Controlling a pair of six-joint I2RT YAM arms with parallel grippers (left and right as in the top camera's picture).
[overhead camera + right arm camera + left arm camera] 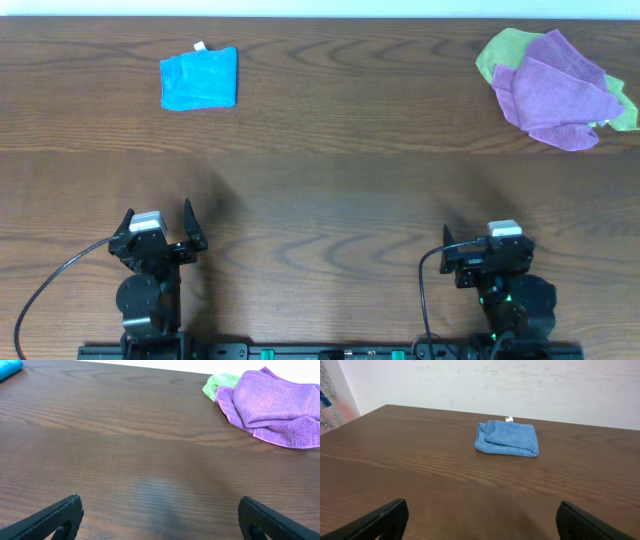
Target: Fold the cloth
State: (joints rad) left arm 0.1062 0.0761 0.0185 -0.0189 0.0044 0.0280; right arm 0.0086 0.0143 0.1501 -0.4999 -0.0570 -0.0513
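Upper left in the overhead view, one blue cloth (199,78) lies folded, a white tag (200,46) at its far edge. Upper right, one purple cloth (560,88) is heaped over one green cloth (500,50). Only the left wrist view shows the blue cloth's stacked layers; the right wrist view shows the heap up close. Left gripper (482,522) and right gripper (160,520) both gape wide, holding nothing.
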